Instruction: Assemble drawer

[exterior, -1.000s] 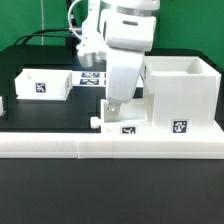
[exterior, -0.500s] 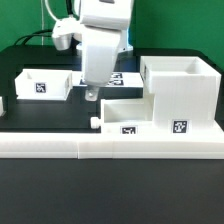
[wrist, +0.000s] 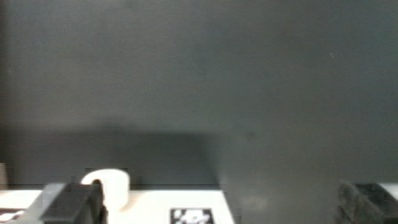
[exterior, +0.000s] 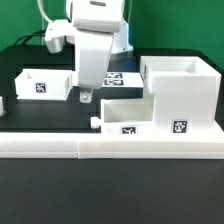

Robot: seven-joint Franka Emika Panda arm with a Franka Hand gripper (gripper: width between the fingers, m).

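Note:
The drawer's large white casing (exterior: 180,88) stands at the exterior view's right, open on top. A small knobbed tray (exterior: 125,114) lies at its left side against the border wall, its knob (exterior: 95,124) pointing to the exterior view's left. A second tray (exterior: 45,83) sits at the left. My gripper (exterior: 85,98) hangs above the black table between the two trays, open and empty. In the wrist view the gripper (wrist: 222,205) has its fingers wide apart, and the front tray's knob (wrist: 111,186) and tagged face (wrist: 191,214) show beside one finger (wrist: 71,204).
The long low white border wall (exterior: 110,146) runs along the front. The marker board (exterior: 118,79) lies flat behind my arm. A small white part (exterior: 2,103) shows at the left edge. Cables hang at the back.
My arm has moved to the exterior view's left and a little back, away from above the front tray. The trays and casing have not moved.

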